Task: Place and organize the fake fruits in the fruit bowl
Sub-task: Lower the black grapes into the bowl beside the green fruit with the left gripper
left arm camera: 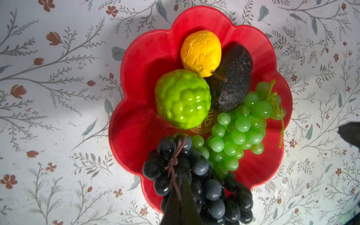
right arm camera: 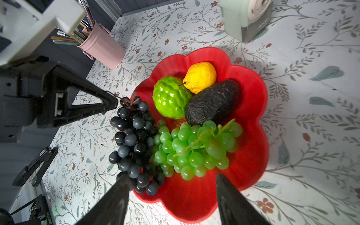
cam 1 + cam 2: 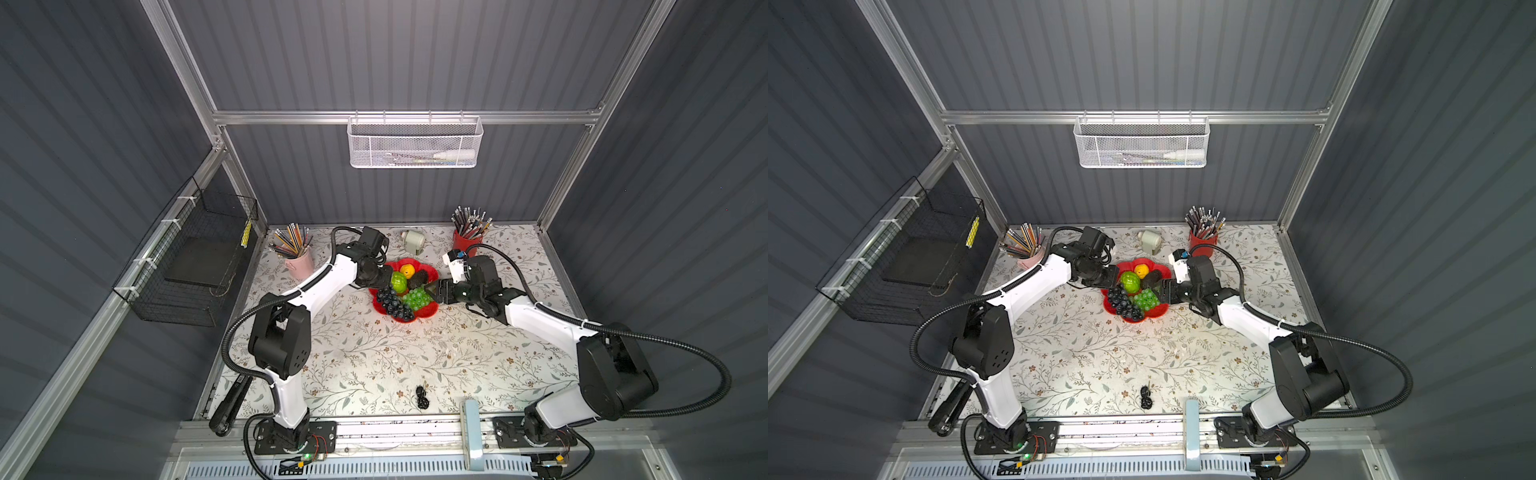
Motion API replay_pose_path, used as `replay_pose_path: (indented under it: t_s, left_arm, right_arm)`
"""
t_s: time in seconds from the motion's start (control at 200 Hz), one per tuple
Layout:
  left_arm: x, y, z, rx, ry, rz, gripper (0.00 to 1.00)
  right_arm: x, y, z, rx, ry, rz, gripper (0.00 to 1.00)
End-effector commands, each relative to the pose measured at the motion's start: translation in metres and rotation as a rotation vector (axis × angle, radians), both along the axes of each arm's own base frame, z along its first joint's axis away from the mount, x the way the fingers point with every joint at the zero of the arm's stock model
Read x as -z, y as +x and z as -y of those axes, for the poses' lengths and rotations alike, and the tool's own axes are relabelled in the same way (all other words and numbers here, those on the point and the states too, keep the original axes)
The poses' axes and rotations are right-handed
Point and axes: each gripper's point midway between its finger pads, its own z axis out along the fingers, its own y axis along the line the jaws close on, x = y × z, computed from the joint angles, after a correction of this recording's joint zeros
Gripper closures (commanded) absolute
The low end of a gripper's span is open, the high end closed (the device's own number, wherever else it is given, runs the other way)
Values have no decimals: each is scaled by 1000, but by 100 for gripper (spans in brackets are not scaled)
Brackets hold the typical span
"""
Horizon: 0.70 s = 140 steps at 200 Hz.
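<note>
Fingers [image 1: 171, 206] of my left gripper [image 1: 181, 187], in the left wrist view, are pinched together on the stem of the black-purple grape bunch [image 1: 204, 187], which drapes over the fruit bowl [image 1: 136, 120] rim. Right wrist view: I find the right gripper [image 2: 173, 175] spread wide and empty by the green grape bunch [image 2: 194, 148]. Only the top views show the tiny black cluster [image 3: 422, 397], on the table [image 3: 374, 357] well apart from the fruit bowl.

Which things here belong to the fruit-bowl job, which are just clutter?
Job: fruit bowl, black grape bunch, green grape bunch, yellow fruit, dark bumpy oval, lime-green knobbly ball, tiny black cluster (outside the bowl).
Lying about: pink pencil cup, red pencil cup, pale green device, white mesh basket, black wire basket.
</note>
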Motion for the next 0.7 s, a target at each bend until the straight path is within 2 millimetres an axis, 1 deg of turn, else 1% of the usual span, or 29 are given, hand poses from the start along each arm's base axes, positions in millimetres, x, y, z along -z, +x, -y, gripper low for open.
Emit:
replay_pose_path:
  t_s: [0.0,0.12,0.215,0.245,0.34,0.375,0.41,0.47,0.505,0.56,0.625,0.695]
  left_arm:
    - [-5,15,7,19,-30,33,100]
    - [2,19,9,23,-33,24,100]
    - [3,22,8,22,-35,31,100]
    - [2,23,8,22,-38,34,97]
    - [-5,25,8,19,-46,41,81]
    - [-10,25,7,18,-47,47,72]
    - [-17,25,7,17,-50,57,62]
    - [-31,24,4,12,-50,81,53]
    - [-40,23,2,8,-50,97,45]
    - [-53,20,-4,-3,-38,120,29]
    - [-66,15,-14,-21,-17,140,18]
    - [-74,8,-23,-40,0,159,7]
  right_arm:
    - [-7,-3,-13,-45,8,4,29]
    - [-5,-4,-16,-51,8,-6,29]
    - [-6,-5,-18,-54,7,-4,29]
    - [-5,-5,-18,-54,5,-5,29]
    - [-9,-5,-18,-51,0,0,29]
    - [-13,-5,-17,-48,-2,7,29]
    - [-16,-5,-16,-43,-5,15,28]
    - [-25,-5,-13,-35,-10,38,28]
    - [-30,-6,-12,-37,-11,52,28]
    - [-35,-3,-4,-2,-41,79,27]
    - [-41,-4,2,9,-68,99,26]
    - [-46,-6,9,25,-98,107,26]
